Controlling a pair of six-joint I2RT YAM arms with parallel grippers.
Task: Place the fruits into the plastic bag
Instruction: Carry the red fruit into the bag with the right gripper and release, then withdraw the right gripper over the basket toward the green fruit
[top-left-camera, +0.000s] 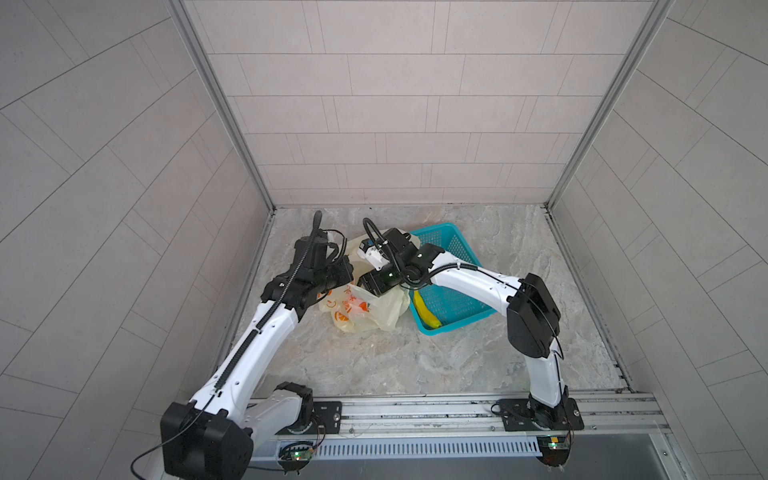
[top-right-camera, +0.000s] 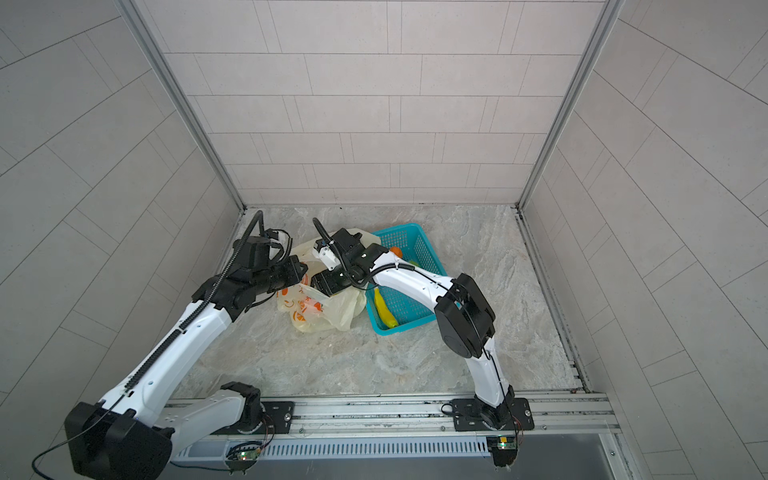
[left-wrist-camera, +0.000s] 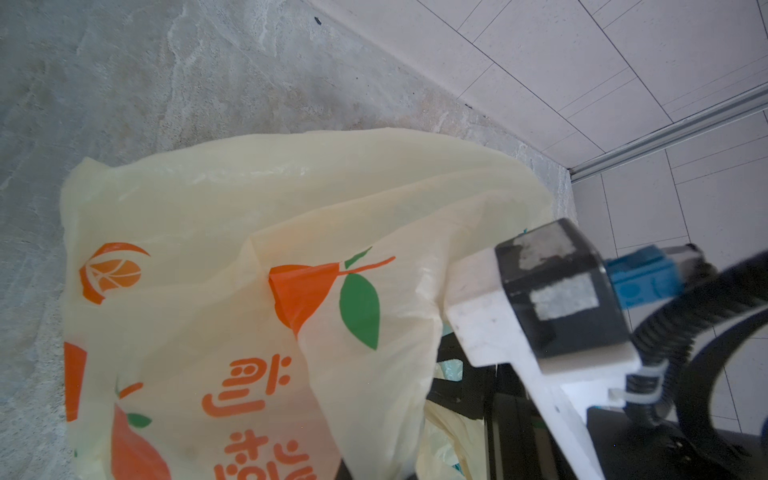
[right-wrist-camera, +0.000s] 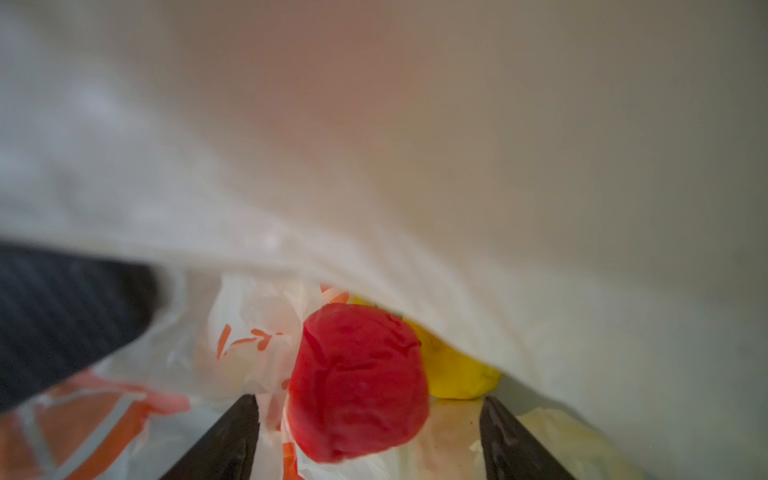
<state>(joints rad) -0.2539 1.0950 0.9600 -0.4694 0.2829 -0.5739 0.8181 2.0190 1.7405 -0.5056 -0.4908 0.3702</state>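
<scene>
Between the spread jaws of the right gripper (right-wrist-camera: 370, 399), as the right wrist camera shows them: the red fruit (right-wrist-camera: 359, 382), lying inside the plastic bag (right-wrist-camera: 257, 332). A gap shows on either side of it, so neither of the fingers (right-wrist-camera: 232, 440) touches it. Just beyond the fingertips, partly tucked under a fold of film, a yellow fruit (right-wrist-camera: 455, 370) rests against the red one. Blurred bag film hangs close over the jaws and fills most of that view.

Left gripper (top-left-camera: 348, 277): jaws pressed together, fingertips hidden by the film. From where I stand the bag's rim is drawn taut up to them and looks pinched there, with the mouth raised off the marble table (top-left-camera: 374, 365). The right gripper reaches into that mouth from the opposite side.

Outside both pairs of jaws, behind the right forearm: the teal basket (top-left-camera: 457, 323), hard against the bag, with the banana (top-left-camera: 426, 313) lying along the wall next to the bag. In a top view an orange fruit (top-right-camera: 395, 252) shows at the basket's far end.
</scene>
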